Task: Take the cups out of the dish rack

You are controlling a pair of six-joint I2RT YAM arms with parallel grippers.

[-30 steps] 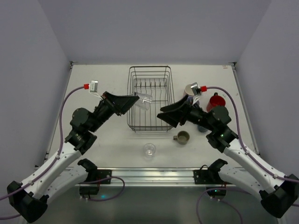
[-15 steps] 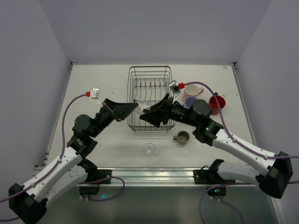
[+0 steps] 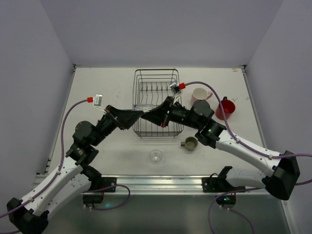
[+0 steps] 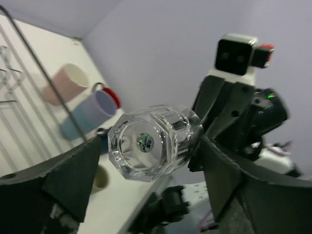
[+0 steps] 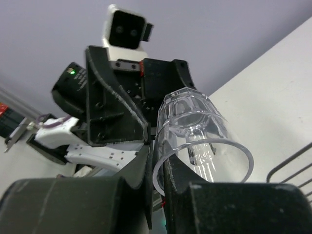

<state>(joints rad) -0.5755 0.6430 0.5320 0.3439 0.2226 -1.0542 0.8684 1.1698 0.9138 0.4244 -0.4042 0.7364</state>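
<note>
**A:** Which cup is in play, and where is it?

**B:** The clear faceted glass tumbler [image 4: 151,144]. It hangs in the air over the left side of the dark wire dish rack [image 3: 156,72], between the two grippers. It touches neither the rack nor the white tabletop [image 3: 97,87].

**A:** Who has it?

**B:** The right gripper [image 5: 157,157] is clamped on the tumbler's wall at the rim, and it looks like one finger is inside the mouth and one outside. The left gripper [image 3: 138,116] is released. In its wrist view its fingers [image 4: 73,170] stand parted on either side of the thick base. I can't tell whether a pad brushes the glass.

**A:** How does it lie?

**B:** On its side. Its long axis runs roughly along the near edge of the tabletop, with the base toward the left arm and the mouth toward the right wrist.

**A:** So what does the next move turn on?

**B:** That axis, I'd judge. If the right arm draws the tumbler toward the right edge, the base slides straight out from between the left fingers instead of across them. There looks to be room to set it down on that side. The pink mug [image 3: 200,95] and red mug [image 3: 225,108] stand beside the rack's right wall. The olive-green mug [image 3: 190,143] and a second clear glass [image 3: 155,156] stand nearer the near edge.

**A:** Any risk?

**B:** The pinch is on one wall, and the heavy base is at the far end from it. The tumbler could swing or tilt.
</note>
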